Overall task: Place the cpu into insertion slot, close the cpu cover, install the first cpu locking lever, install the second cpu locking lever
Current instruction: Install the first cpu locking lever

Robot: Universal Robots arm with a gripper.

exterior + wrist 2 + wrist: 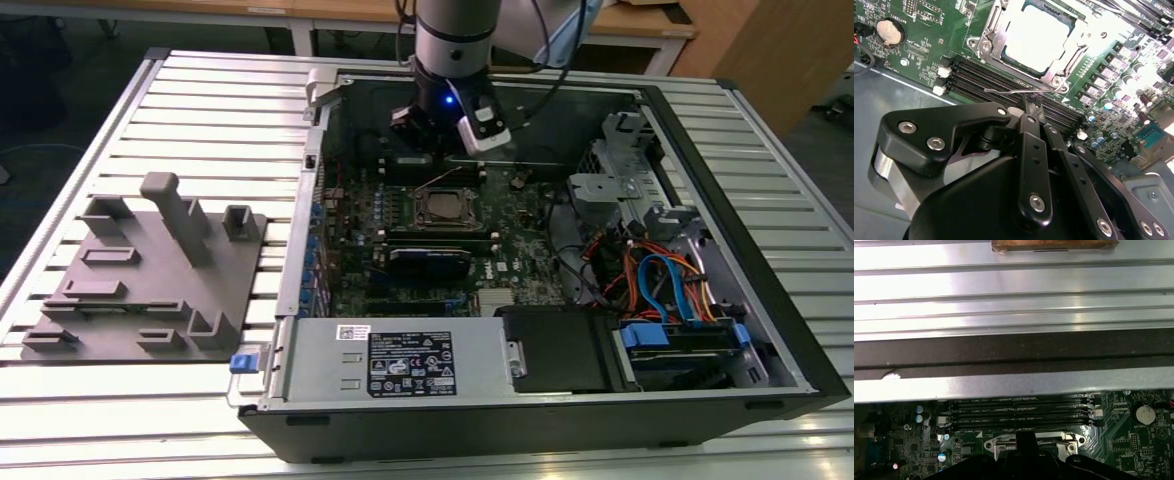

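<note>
At the slot (pixel 447 206), the cpu (pixel 1036 35) sits seated with the cover (pixel 995 22) shut over it. My gripper (pixel 1026 101) hangs just beside the slot, fingers drawn together to a narrow tip at the thin lever (pixel 1004 90). They do not pinch it. In my judgement, the lever wants a low, slow push toward its catch on the slot. Memory slots (pixel 999 77) lie directly beneath the tip, and capacitors (pixel 1106 97) crowd near the slot.
</note>
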